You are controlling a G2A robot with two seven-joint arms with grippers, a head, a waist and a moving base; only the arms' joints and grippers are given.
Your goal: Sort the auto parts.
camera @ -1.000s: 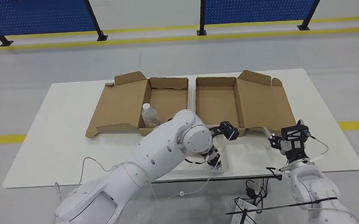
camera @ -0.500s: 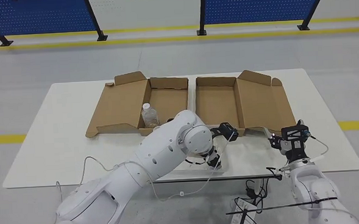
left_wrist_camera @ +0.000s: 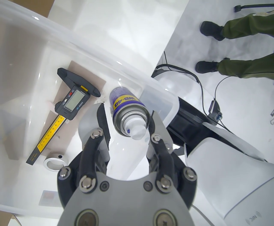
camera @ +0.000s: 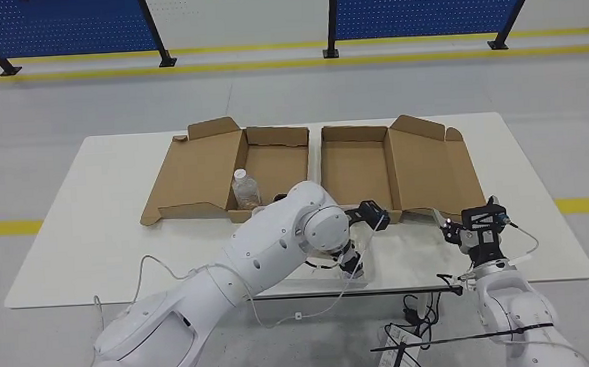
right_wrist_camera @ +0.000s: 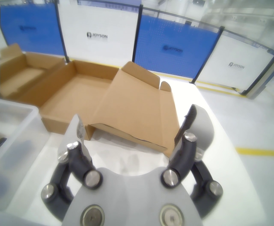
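Note:
A blue and yellow spray can (left_wrist_camera: pixel 128 111) stands in a clear plastic bin (left_wrist_camera: pixel 85 53), its white nozzle toward the wrist camera. My left gripper (left_wrist_camera: pixel 128 122) is down inside the bin, part open around the can with a pad on each side. A digital caliper (left_wrist_camera: pixel 64 111) and a metal ring (left_wrist_camera: pixel 55 163) lie beside it on the bin floor. In the top view the left arm (camera: pixel 312 228) bends over the table's front edge and covers the bin. My right gripper (right_wrist_camera: pixel 133 126) hovers open and empty over the table's front right corner (camera: pixel 474 224).
Two open cardboard boxes sit side by side at mid-table: the left box (camera: pixel 264 170) holds a clear bottle (camera: pixel 243 189), the right box (camera: pixel 354 170) shows a bare floor (right_wrist_camera: pixel 81 89). The bin's wall (right_wrist_camera: pixel 17 119) stands close by the right gripper. A person's legs (left_wrist_camera: pixel 241 49) are beyond the table edge.

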